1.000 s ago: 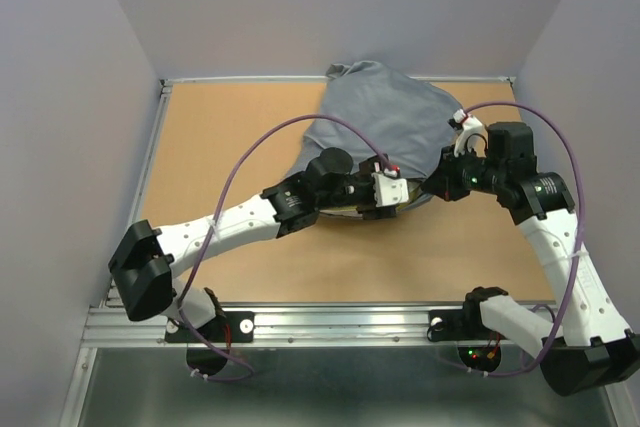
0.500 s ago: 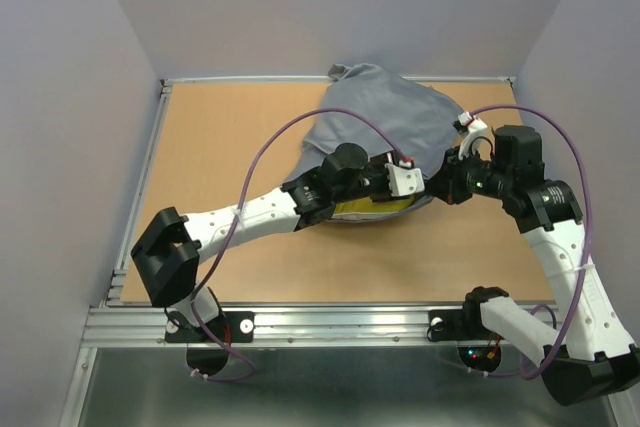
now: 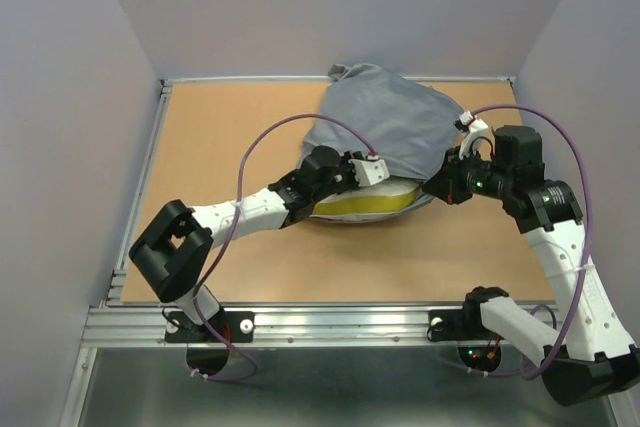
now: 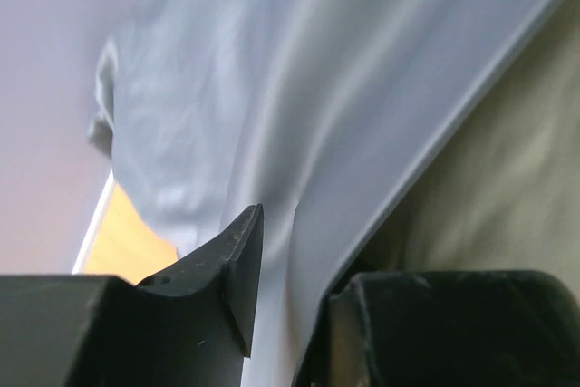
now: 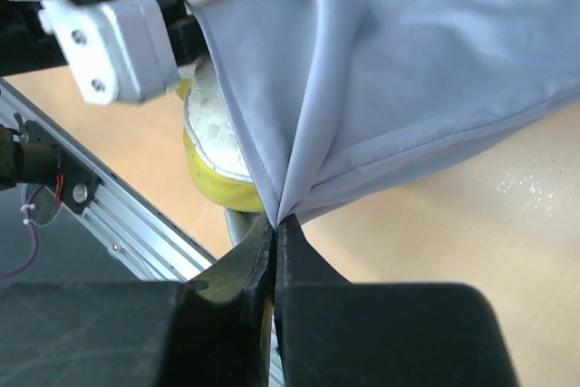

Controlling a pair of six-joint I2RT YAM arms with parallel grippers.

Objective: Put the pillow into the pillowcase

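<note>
Right fingers [image 5: 227, 274] pinching pillowcase [image 5: 408, 61] hem, seen only from wrist

There's the left arm [image 3: 250, 212] stretched low; left gripper [image 3: 384, 173] at the pillowcase's [image 3: 390, 122] near edge, jaws narrow about the hem, grip unclear; right arm [image 3: 560, 237] bent at the elbow; right gripper [image 5: 275, 224] at the pillowcase's right corner, pinched tight on cloth.
</note>
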